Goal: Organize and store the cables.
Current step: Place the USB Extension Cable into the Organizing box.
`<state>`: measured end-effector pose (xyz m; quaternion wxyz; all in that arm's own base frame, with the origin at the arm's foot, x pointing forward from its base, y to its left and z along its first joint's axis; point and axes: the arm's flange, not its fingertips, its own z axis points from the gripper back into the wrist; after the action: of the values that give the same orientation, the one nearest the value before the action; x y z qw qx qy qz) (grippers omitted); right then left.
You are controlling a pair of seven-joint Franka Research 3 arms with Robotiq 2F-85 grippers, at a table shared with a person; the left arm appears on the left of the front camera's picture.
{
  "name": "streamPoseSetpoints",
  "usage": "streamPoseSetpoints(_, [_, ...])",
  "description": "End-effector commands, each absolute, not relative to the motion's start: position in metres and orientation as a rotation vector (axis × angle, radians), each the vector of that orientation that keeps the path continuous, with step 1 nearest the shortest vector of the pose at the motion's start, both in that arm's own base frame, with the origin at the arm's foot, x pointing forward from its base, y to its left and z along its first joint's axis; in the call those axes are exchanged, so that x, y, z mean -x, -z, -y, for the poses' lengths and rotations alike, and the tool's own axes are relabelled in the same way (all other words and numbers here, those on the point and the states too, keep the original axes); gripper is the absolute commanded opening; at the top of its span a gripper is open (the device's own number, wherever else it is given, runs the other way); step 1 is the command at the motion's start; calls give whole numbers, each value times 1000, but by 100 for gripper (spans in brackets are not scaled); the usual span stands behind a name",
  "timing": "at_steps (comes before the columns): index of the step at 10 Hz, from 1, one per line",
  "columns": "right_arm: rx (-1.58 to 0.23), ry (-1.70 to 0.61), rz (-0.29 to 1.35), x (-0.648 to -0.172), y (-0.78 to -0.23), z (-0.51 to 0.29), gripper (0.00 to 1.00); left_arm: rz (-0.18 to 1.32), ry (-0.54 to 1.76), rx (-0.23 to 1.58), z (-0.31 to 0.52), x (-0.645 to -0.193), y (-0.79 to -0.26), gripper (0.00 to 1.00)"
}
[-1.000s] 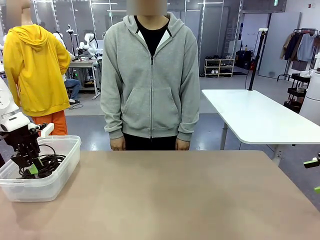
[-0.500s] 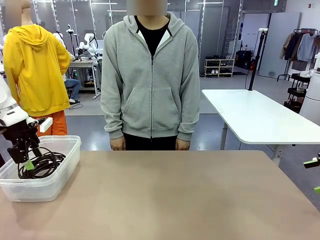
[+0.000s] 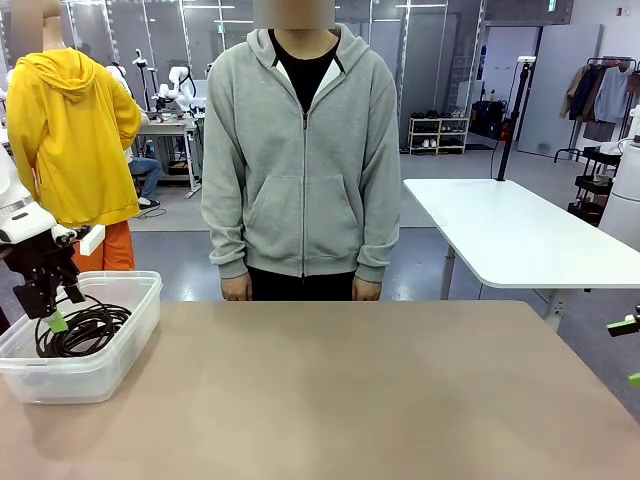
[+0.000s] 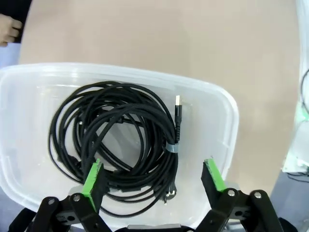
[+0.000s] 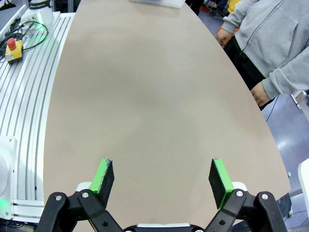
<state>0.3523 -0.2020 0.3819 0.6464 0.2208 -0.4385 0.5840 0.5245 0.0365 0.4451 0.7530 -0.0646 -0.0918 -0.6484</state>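
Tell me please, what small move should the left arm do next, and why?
Probably lift the left end effector straight up, away from the clear bin. Its jaws stand open and hold nothing, and the cables lie coiled inside the bin, so this storing step looks done. The right end effector waits open above the bare table.

light: bright, even, overhead | shadows: faint, soft | focus: sharp | distortion: wide-angle bending in wrist views

The cables are thin black cords wound into overlapping loose loops, lying flat inside a clear plastic bin at the desk's far left. One small plug end juts up beside a grey tie.
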Motion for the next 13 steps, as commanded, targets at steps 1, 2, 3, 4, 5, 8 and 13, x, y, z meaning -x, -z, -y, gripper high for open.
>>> streamPoseSetpoints(1, [-521, -1314, 972, -350, -385, 200, 100, 169, 1371, 213, -36, -529, -433, 100])
streamPoseSetpoints(2, [-521, -1314, 972, -350, -385, 200, 100, 200, 1415, 141, -37, -524, -445, 100])
streamPoseSetpoints(3, [-521, -1314, 972, -350, -385, 200, 100, 200, 1415, 141, -37, -524, -445, 100])
streamPoseSetpoints(4, [-521, -1314, 972, -350, -385, 200, 100, 200, 1415, 141, -37, -524, -445, 100])
streamPoseSetpoints(5, [-521, -1314, 972, -350, -385, 200, 100, 200, 1415, 141, -37, -524, -445, 100])
streamPoseSetpoints(8, [-521, -1314, 972, -350, -385, 200, 100, 200, 1415, 141, -37, -524, -445, 100])
streamPoseSetpoints(13, [-521, -1314, 972, -350, -385, 200, 100, 200, 1415, 141, -37, -524, -445, 100])
